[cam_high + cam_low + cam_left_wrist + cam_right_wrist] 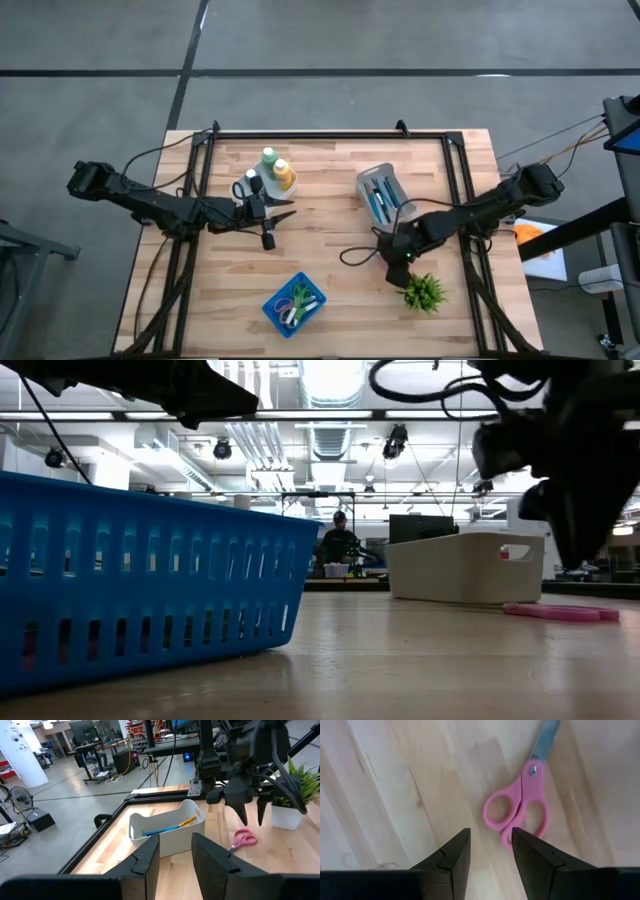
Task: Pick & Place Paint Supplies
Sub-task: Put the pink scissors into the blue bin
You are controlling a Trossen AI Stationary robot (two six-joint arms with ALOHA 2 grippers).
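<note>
Three squeeze bottles stand upright on the table at the far left: green [269, 158], yellow-orange [284, 176] and white [250, 186]. Blue-handled brushes [380, 198] [162, 829] lie in a white bin [392, 185] [150, 837] at the far right. My left gripper [285, 214] [175, 855] hovers open and level just near of the bottles, holding nothing. My right gripper [398, 262] [490, 855] points down, open, above pink scissors [520, 810] [244, 839] that lie flat on the wood.
A blue slotted basket [270, 310] [150, 580] with scissors in it stands near the front edge. A small green potted plant [425, 292] [295, 795] stands just near of my right gripper. Bare wood lies between the two arms.
</note>
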